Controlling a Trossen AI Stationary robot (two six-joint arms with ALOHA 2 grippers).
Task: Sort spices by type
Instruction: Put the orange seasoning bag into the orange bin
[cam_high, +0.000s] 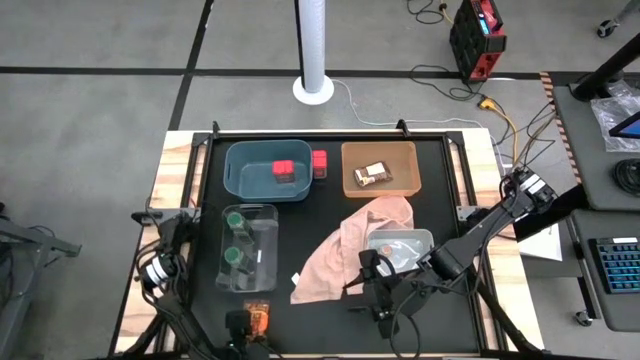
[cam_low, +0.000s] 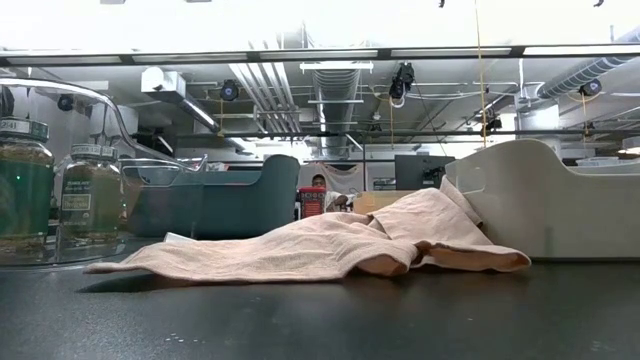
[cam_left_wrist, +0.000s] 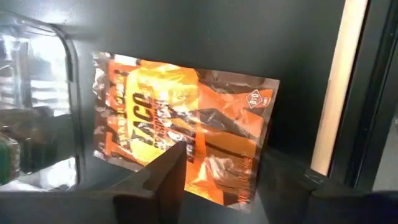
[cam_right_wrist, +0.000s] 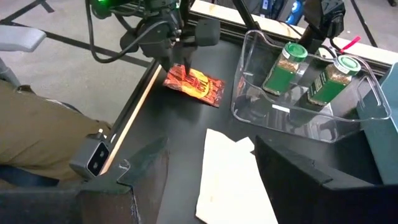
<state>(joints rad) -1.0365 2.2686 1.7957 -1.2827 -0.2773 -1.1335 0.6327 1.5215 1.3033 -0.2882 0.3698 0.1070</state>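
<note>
- Our left hand (cam_right_wrist: 177, 46) hangs at the near edge of the tabletop (cam_high: 330, 320), its fingers (cam_left_wrist: 165, 171) spread and closed on nothing.
- Right under that hand lies the orange-red taco packet (cam_left_wrist: 186, 146), flat on the tabletop and free; one fingertip shows in front of it in the left wrist view, and we cannot tell whether it touches.
- Beside the left hand, just past the packet, stands the clear bin (cam_high: 250, 248) with two green-lidded jars (cam_right_wrist: 286, 65) upright inside.
- Our right hand (cam_high: 382, 293) rests low over the tabletop, fingers (cam_right_wrist: 146, 165) parted with nothing between them.
- Just ahead of the right hand lies the near edge of the pink cloth (cam_high: 345, 250), which spreads away from it and lies beside the grey bin (cam_high: 405, 245).
- The grey bin, close beside the right hand, holds a pinkish item we cannot make out.
- Well beyond both hands, the teal bin (cam_high: 265, 168) holds two red boxes (cam_high: 283, 172); a third red box (cam_high: 319, 162) stands on the tabletop between the teal bin and the orange bin (cam_high: 380, 168).
- The orange bin holds a brown packet (cam_high: 374, 176).
</note>
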